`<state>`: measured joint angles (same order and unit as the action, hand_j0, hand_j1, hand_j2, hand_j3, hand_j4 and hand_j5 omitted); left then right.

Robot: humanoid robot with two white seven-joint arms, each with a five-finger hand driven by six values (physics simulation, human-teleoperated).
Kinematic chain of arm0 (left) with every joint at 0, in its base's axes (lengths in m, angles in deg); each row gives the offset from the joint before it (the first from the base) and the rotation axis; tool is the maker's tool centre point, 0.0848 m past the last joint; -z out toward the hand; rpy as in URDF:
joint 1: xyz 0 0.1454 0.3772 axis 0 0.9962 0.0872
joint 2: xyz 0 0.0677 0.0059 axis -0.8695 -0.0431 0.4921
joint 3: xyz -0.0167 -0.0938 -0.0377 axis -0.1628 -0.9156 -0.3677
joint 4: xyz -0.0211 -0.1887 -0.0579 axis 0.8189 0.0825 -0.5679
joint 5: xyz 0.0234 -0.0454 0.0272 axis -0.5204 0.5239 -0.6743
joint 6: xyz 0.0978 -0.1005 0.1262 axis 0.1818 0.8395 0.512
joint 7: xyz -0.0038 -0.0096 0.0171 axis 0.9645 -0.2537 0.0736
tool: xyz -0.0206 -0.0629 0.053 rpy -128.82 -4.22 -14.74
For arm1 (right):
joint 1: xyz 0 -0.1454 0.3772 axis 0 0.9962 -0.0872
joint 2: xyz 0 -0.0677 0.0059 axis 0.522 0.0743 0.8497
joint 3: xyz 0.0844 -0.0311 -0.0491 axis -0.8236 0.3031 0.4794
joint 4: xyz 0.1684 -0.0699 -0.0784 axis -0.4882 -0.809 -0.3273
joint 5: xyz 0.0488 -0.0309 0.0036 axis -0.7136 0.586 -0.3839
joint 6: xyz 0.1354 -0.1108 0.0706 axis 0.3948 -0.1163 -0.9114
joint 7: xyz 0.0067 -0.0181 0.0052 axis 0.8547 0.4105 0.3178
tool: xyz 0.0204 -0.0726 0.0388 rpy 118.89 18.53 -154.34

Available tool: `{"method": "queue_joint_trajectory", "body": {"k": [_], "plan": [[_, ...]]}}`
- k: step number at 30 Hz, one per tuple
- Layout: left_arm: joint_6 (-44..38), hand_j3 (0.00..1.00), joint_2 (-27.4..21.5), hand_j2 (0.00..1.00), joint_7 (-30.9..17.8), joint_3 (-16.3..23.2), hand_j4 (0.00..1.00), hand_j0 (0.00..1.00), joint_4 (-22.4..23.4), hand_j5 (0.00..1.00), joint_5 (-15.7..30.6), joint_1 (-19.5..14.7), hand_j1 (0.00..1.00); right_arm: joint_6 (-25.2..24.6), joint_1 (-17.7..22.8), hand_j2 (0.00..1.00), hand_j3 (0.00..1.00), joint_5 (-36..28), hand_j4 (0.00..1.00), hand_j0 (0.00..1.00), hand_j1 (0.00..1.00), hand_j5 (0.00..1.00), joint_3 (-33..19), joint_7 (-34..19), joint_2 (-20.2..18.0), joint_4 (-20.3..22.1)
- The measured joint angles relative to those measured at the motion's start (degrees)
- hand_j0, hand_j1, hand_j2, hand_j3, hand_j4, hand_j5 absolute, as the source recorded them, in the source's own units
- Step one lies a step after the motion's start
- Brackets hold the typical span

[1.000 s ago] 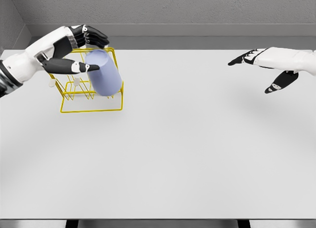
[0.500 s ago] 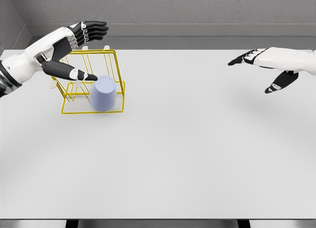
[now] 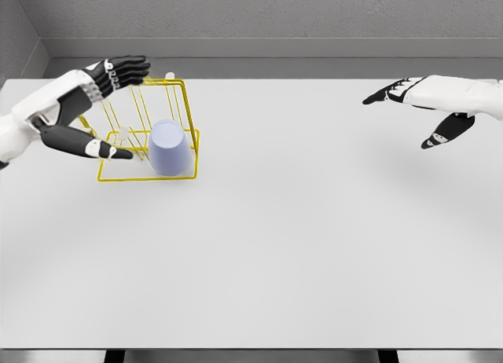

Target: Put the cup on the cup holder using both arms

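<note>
White table [image 3: 299, 245] with yellow rack [image 3: 146, 174]

The cup [image 3: 170, 148] looks like matt, smooth plastic in pale lavender, with no sharp highlights. Around it, the holder [image 3: 178, 111] is thin yellow wire with a painted or coated look, and small white knobs cap its pegs. The table [image 3: 299, 237] under the holder is a smooth, matt, light grey sheet. Both hands [image 3: 94, 104] [image 3: 428, 108] show hard white shells with a faint sheen and black fingers [image 3: 130, 64]. Behind the holder, the wall [image 3: 275, 17] looks rough, like grey concrete.
</note>
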<state>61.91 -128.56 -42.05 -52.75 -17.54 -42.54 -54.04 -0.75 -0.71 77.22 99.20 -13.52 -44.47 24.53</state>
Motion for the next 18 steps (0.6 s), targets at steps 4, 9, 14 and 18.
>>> {"method": "queue_joint_trajectory", "body": {"k": [4,9,14,18], "plan": [[2.38,1.00,-0.96,1.00,-0.22,-2.37,1.00,1.00,-0.97,1.00,0.06,2.64,1.00,0.00,0.00,1.00,1.00,-0.01,1.00,1.00,1.00,1.00,0.00,0.00,0.00,0.01],[5.02,1.00,-2.11,1.00,-0.29,-3.12,1.00,1.00,-1.44,1.00,0.09,3.60,1.00,0.00,0.00,1.00,1.00,-0.01,1.00,1.00,1.00,1.00,0.00,0.00,0.00,0.01],[6.12,1.00,-2.38,1.00,-0.30,-3.25,1.00,1.00,-1.80,1.00,-0.04,5.54,1.00,0.00,0.00,1.00,1.00,0.00,1.00,1.00,1.00,1.00,0.00,0.00,0.06,0.04],[6.84,1.00,-2.46,1.00,-0.35,-3.30,1.00,1.00,-1.86,1.00,-0.06,5.54,1.00,0.00,0.00,1.00,1.00,-0.01,1.00,1.00,1.00,1.00,0.00,0.00,0.08,0.06]]}}
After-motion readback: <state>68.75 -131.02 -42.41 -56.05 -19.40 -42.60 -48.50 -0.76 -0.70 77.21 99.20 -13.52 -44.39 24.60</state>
